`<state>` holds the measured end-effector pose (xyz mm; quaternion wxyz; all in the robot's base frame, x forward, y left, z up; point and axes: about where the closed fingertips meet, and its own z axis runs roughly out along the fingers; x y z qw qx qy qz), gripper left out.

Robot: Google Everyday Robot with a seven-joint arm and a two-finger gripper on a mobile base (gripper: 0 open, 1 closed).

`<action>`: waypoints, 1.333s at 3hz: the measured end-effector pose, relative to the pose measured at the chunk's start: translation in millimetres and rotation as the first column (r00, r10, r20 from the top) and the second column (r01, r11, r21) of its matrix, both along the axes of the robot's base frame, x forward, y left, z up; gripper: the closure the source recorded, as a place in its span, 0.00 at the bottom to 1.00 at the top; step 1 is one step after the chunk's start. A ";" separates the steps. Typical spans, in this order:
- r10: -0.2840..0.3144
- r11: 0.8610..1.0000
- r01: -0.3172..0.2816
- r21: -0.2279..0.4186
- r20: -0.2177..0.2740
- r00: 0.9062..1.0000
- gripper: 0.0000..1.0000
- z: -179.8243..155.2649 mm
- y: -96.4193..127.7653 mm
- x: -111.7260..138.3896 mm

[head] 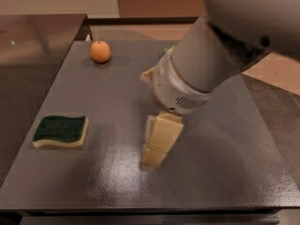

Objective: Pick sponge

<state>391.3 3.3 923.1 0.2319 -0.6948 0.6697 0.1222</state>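
The sponge, dark green top over pale yellow foam, lies flat near the left front of the dark grey table. My gripper, with pale yellow blocky fingers pointing down, hangs over the middle of the table, well to the right of the sponge and apart from it. It holds nothing. The large grey arm fills the upper right of the view.
An orange sits at the table's back left. A bright green snack bag is almost wholly hidden behind the arm at the back. A dark counter adjoins the table on the left.
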 end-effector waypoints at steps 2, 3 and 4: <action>0.020 0.996 -0.020 0.088 0.002 1.000 0.00 -47.2 93.2 2.7; 0.003 0.993 -0.001 0.119 -0.014 1.000 0.00 -70.8 126.0 15.6; -0.007 0.990 0.012 0.143 -0.033 0.999 0.00 -87.4 147.3 27.2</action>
